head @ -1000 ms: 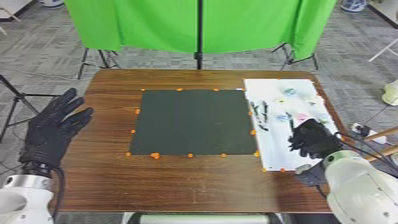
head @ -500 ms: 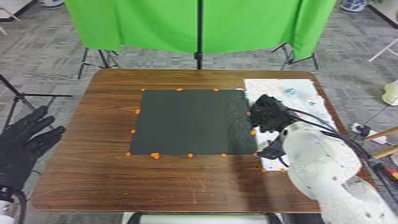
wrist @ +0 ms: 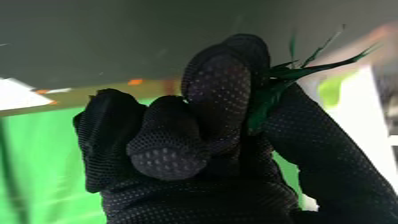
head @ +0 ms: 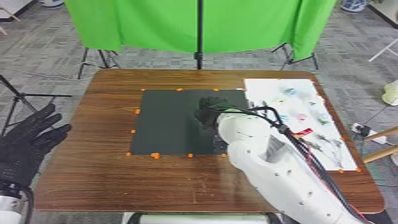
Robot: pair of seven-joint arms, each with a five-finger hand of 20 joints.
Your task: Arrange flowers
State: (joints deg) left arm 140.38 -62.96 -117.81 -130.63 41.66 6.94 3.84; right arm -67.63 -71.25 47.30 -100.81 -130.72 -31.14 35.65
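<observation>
In the head view my right hand (head: 210,111) is over the dark mat (head: 169,125). The right wrist view has that hand (wrist: 226,100) with its fingers curled and green leaves (wrist: 298,72) pinched between fingers and thumb. Whatever flower may belong to the leaves is hidden. Flowers in pale blue (head: 290,92) and pink (head: 301,117), with some green stems, lie on the white sheet (head: 266,90) to the right of the mat. At the left, my left hand (head: 27,137) is held beside the table with its fingers straight.
Orange markers (head: 155,155) line the mat's edges on the brown table (head: 169,190). My right forearm spans the table's right front part, over the white sheet's near left side. A green cloth (head: 142,25) hangs behind the table.
My right hand has moved left from the white sheet to over the dark mat. My left hand has shifted outward to the left, away from the table.
</observation>
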